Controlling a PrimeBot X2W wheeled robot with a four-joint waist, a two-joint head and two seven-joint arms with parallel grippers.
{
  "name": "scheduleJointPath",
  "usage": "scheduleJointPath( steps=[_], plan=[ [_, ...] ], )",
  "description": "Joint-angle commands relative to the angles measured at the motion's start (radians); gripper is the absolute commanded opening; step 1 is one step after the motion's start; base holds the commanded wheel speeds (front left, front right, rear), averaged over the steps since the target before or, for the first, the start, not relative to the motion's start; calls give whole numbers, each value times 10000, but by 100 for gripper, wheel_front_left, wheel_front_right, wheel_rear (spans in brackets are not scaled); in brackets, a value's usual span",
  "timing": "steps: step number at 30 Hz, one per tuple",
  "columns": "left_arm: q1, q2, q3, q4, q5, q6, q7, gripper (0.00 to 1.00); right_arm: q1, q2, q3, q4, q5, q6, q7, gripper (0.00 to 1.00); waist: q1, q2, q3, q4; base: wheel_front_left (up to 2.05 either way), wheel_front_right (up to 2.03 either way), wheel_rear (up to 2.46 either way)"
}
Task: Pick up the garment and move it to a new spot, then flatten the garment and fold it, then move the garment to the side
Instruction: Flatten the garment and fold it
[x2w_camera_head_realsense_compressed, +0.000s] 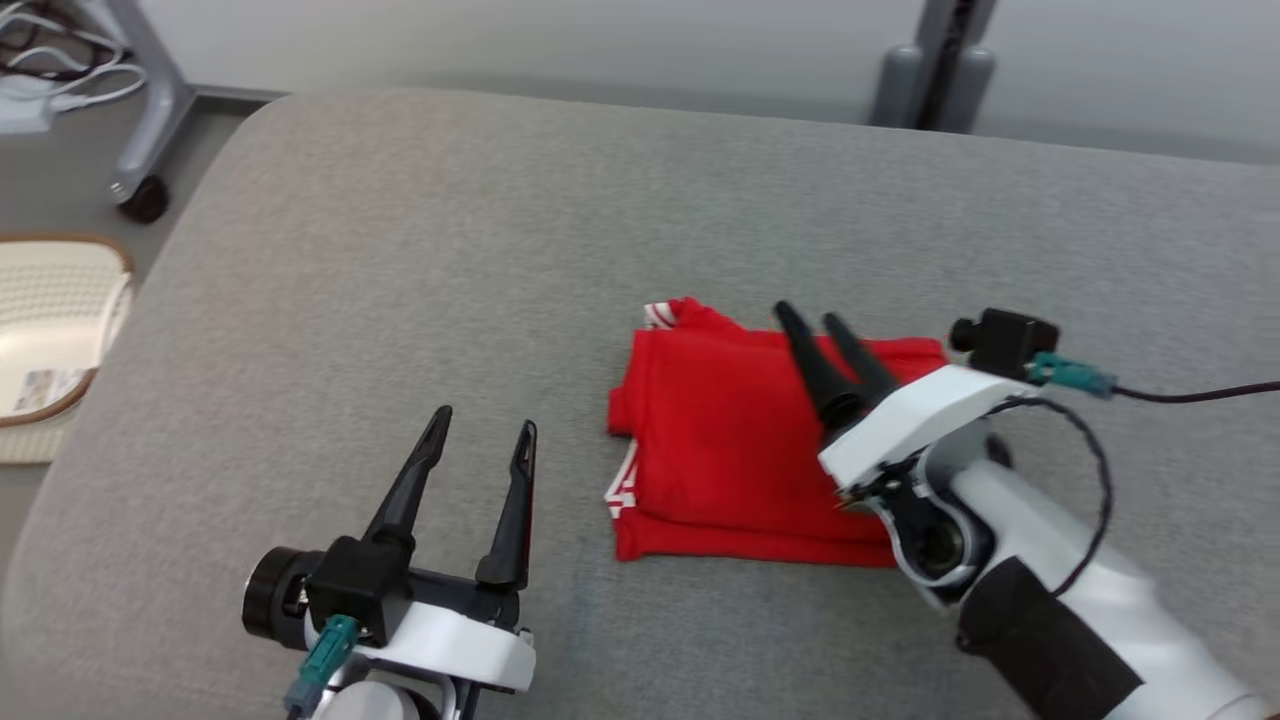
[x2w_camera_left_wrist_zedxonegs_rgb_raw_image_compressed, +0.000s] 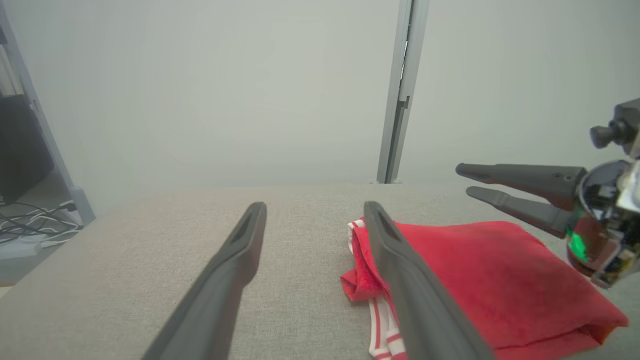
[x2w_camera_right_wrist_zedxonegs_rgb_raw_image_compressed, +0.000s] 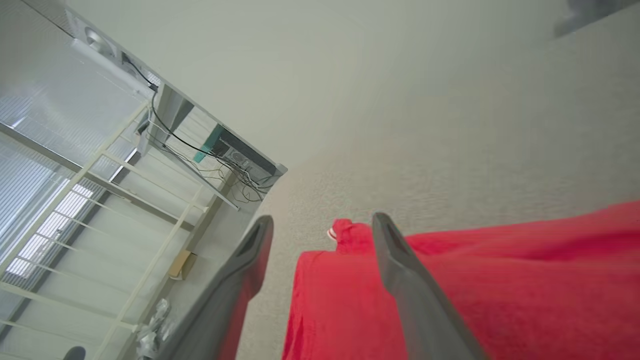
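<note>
- The grey tabletop (x2w_camera_head_realsense_compressed: 420, 250) carries one thing, lying right of centre on its near half.
- That thing is the red garment (x2w_camera_head_realsense_compressed: 720, 440), folded into a rough, layered rectangle. The stacked edges show along its near side, so the fold looks done and the move to the side is likely what remains.
- By its look it is light, soft and limp, with no stiffness. Lifted by the top layer alone, it would probably unfold or slide apart.
- The best hold is probably on a folded edge, pinching through every layer. Taking two ends at once would keep the shape.
- The right end effector (x2w_camera_head_realsense_compressed: 808, 316) hovers over the garment's right part, pointing far-left. Its fingers are apart with nothing between them, and they seem clear of the cloth.
- The left end effector (x2w_camera_head_realsense_compressed: 486, 420) is over bare tabletop, just left of the garment, with its fingers spread and empty.
- White-striped trim (x2w_camera_head_realsense_compressed: 622, 490) peeks out at the garment's left edge. It is a loose bit that could snag.
</note>
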Motion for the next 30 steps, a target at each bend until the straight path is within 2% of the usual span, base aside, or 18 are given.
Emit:
scheduleJointPath(
  steps=[1, 2, 9, 11, 17, 24, 30],
  plan=[
    [-8, 36, 165, 43, -149, 105, -40, 100, -79, -202, -464, 45, -643, 26, -87, 100, 0, 0, -116, -622, 0, 0, 0],
    [-8, 36, 165, 43, -149, 105, -40, 100, -79, -202, -464, 45, -643, 26, -87, 100, 0, 0, -116, -622, 0, 0, 0],
    [-58, 38, 623, 622, -415, 529, -38, 100, 825, -440, -2866, -44, -3567, 25, -86, 100, 0, 0, -372, -1710, 0, 0, 0],
    [-117, 44, 774, 817, -730, 637, -40, 100, 1192, -474, -3527, -231, -4542, 25, -85, 100, 0, 0, -441, -1941, 0, 0, 0],
    [-258, 40, 1180, 1251, -1144, 746, -40, 100, 2503, -321, -5244, -1275, -6276, 25, -85, 100, 0, 0, -648, -2408, 0, 0, 0],
    [162, 40, 1531, 1075, -1141, 593, -40, 100, 4101, -572, -5930, -3380, -8847, 25, -86, 100, 0, 0, -1025, -2628, 0, 0, 0],
    [872, 41, 1693, 636, -647, 365, -38, 100, 5554, -489, -6351, -5069, -9955, 25, -86, 100, 0, 0, -1494, -2646, 0, 0, 0]
  ],
)
